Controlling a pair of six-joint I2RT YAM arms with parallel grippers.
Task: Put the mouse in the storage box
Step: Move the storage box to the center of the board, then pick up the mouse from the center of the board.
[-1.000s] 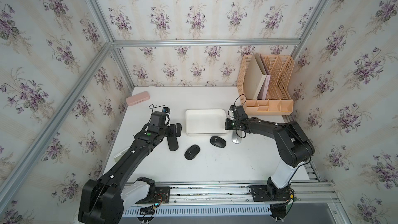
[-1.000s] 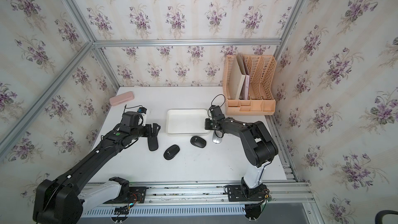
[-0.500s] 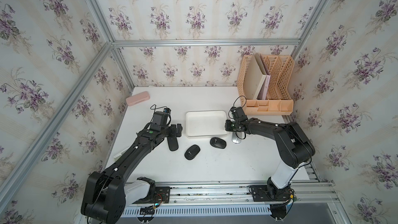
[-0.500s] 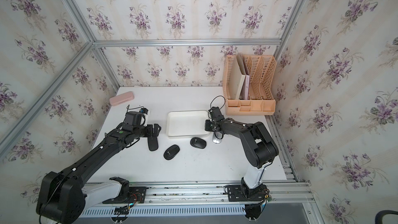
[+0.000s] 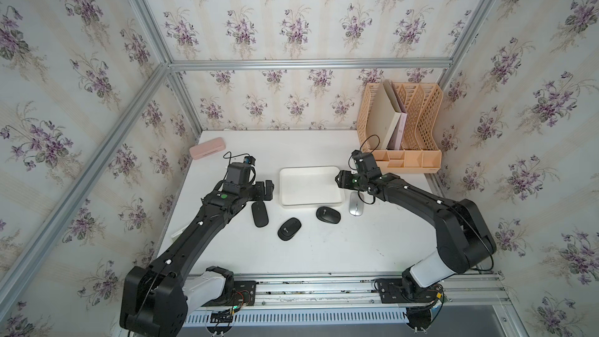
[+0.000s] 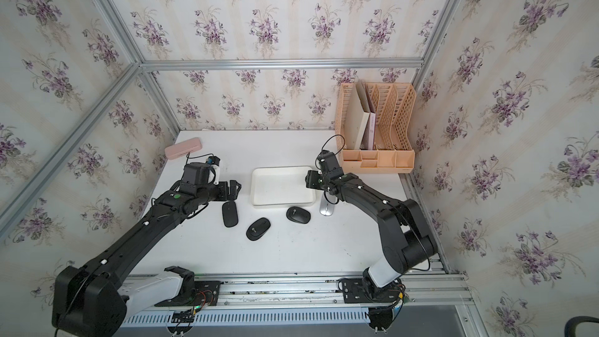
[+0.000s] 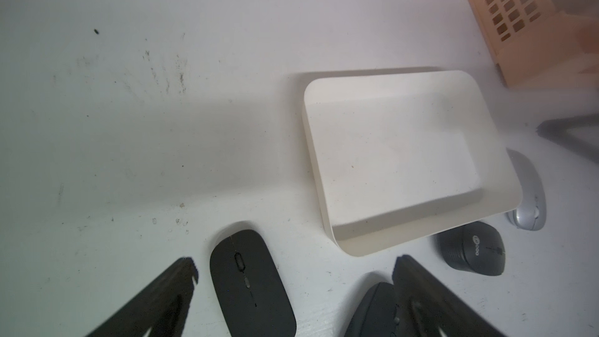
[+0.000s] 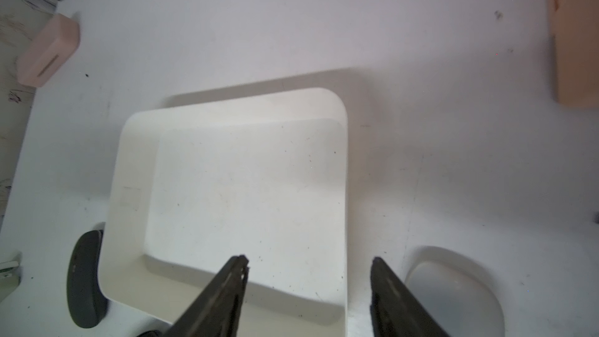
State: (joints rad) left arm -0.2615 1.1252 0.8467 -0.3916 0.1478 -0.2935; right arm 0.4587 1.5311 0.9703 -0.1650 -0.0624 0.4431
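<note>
Right claw (image 8: 308,260) has sprung apart from clenched, holding nothing, poised over the storage box (image 8: 345,157) corner wall (so no mouse is delivered yet). Box: shallow, white, empty. Silver mouse (image 8: 453,290) lies just beside it; three black mice (image 5: 289,229) rest nearby outside it.

White storage box (image 5: 311,186) lies flat, silver mouse (image 5: 356,204) perhaps touching, black mice (image 5: 289,229) nearby.

White is seen on the storage box (image 5: 311,186); black on the flat mouse (image 5: 259,214), frontmost mouse (image 5: 289,229) and logo mouse (image 5: 328,215); silver on the fourth mouse (image 5: 356,204); purple flowers on the wallpaper (image 5: 291,27).
</note>
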